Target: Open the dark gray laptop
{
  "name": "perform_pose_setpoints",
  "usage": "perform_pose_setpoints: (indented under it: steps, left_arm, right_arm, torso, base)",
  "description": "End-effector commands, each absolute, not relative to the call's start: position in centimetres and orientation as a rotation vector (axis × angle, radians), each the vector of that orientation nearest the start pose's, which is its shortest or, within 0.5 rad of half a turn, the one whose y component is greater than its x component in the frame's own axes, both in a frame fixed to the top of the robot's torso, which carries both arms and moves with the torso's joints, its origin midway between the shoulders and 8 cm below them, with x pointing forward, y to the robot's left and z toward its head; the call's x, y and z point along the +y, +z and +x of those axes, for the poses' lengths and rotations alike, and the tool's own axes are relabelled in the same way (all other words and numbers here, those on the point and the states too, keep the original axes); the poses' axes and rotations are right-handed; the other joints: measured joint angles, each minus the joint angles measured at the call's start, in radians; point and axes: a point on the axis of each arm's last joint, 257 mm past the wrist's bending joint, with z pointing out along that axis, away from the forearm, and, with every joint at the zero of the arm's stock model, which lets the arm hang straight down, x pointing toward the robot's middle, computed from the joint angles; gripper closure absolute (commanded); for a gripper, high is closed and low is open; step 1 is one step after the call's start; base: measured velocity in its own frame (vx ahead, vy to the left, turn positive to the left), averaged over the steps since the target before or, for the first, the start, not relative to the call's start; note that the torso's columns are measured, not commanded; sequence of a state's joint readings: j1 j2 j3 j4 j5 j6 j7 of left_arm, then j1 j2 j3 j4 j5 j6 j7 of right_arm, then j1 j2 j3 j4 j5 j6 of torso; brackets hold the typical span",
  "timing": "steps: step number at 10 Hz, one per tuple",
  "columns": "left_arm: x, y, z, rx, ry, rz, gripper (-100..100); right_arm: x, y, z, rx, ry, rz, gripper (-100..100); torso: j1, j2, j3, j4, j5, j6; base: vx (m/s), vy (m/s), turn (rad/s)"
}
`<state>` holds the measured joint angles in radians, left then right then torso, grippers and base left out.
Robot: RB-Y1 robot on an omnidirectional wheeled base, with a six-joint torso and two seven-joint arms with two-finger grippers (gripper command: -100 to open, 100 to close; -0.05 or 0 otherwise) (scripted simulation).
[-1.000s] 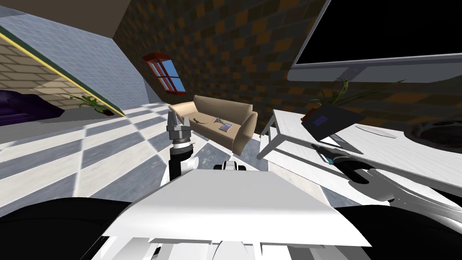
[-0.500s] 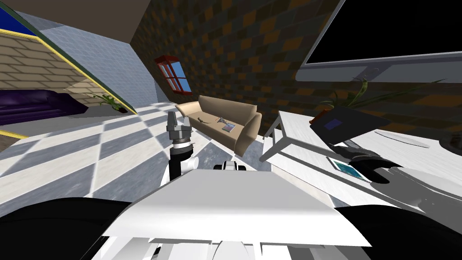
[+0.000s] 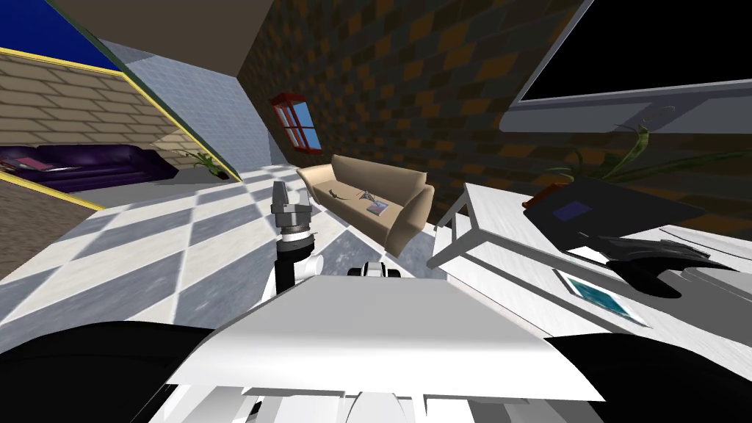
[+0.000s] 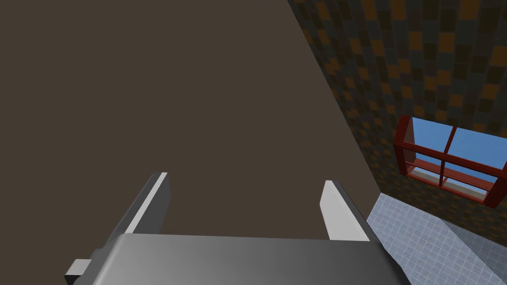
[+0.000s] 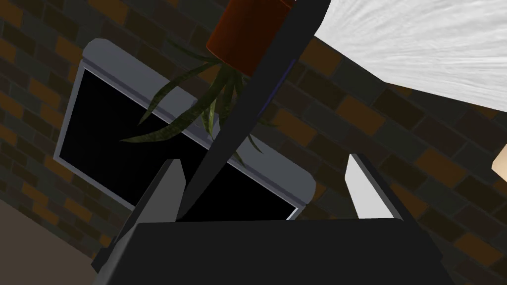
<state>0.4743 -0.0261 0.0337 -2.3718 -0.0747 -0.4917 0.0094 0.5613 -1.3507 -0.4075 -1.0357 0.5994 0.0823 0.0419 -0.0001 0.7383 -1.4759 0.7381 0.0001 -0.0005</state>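
The dark gray laptop (image 3: 587,209) sits partly open on the white table (image 3: 499,242), its lid raised at a slant. My right gripper (image 3: 609,246) reaches over the table to the laptop's near side. In the right wrist view the lid's thin dark edge (image 5: 257,99) runs between the fingers of the right gripper (image 5: 262,190), close to one finger (image 5: 168,193); the gripper is open and does not pinch the lid. My left gripper (image 3: 283,192) is held upright in front of my chest, away from the table, and the left gripper (image 4: 245,198) is open and empty.
A flat teal-screened tablet (image 3: 598,294) lies on the table just in front of the right arm. A red plant pot (image 3: 547,194) stands behind the laptop, under a wall screen (image 3: 646,59). A beige sofa (image 3: 374,202) stands on the checkered floor to the left.
I have turned, so the whole view has shifted. My right gripper no longer hides the tablet and has moved up to the laptop's lid. The left arm has kept its pose.
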Motion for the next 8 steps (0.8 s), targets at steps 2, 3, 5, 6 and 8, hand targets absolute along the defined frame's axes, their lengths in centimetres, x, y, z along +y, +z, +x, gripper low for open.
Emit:
perform_pose_setpoints:
  steps: [2, 3, 5, 6, 8]
  left_arm:
    - [27.7, 7.1, 32.5, 0.556, -1.257, -0.544, 0]
    - [27.7, 7.1, 32.5, 0.556, -1.257, -0.544, 0]
    - [27.7, 7.1, 32.5, 0.556, -1.257, -0.544, 0]
    - [27.7, 7.1, 32.5, 0.556, -1.257, -0.544, 0]
    - [27.7, 7.1, 32.5, 0.556, -1.257, -0.544, 0]
  right_arm:
    - [-92.8, 0.6, 23.0, 1.771, -1.288, 0.262, -100]
    - [-93.4, 1.7, 22.3, 1.762, -1.332, 0.262, -100]
    - [-93.8, 3.2, 22.1, 1.752, -1.386, 0.241, -100]
    - [-94.0, 3.3, 21.9, 1.748, -1.389, 0.25, -100]
    - [-94.8, 4.3, 20.6, 1.739, -1.437, 0.264, -100]
  torso:
    - [0.0, 0.0, 0.0, 0.0, 0.0, 0.001]
    - [-0.001, 0.0, 0.0, 0.0, -0.001, 0.001]
    - [0.0, 0.0, 0.0, 0.0, 0.0, 0.001]
    - [0.0, 0.0, 0.0, 0.0, 0.0, 0.001]
    - [0.0, 0.0, 0.0, 0.0, 0.0, 0.001]
  base:
    - [0.004, 0.001, 0.117]
    - [0.0, -0.003, 0.113]
    - [-0.002, -0.009, 0.091]
    - [-0.002, -0.003, -0.018]
    - [-0.001, -0.001, 0.027]
